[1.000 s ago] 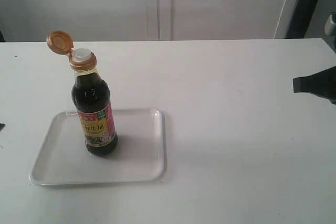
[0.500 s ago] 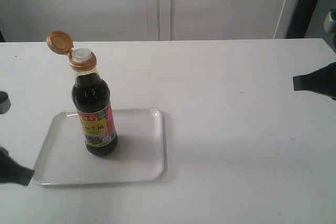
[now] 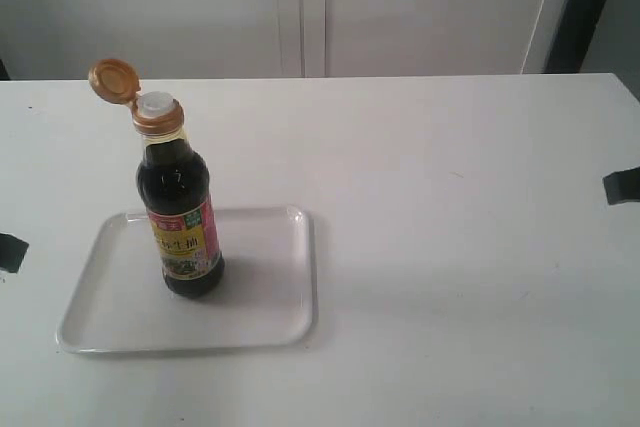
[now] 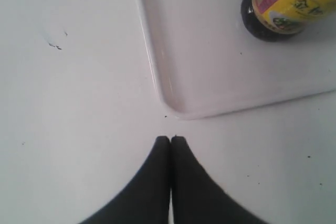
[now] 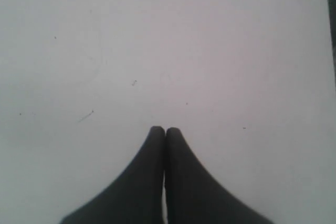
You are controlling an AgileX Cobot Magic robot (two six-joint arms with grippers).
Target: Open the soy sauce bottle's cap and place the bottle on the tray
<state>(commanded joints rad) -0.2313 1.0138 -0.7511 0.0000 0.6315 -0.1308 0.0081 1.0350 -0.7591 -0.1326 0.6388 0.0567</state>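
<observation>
- The tray lies on the table, in its front left part.
- The bottle stands upright on the tray, left of its middle.
- The cap hangs off the left of the bottle's top.
- The left gripper sits just off 1 tray corner.
- The right gripper is over bare table, well apart from the tray.
</observation>
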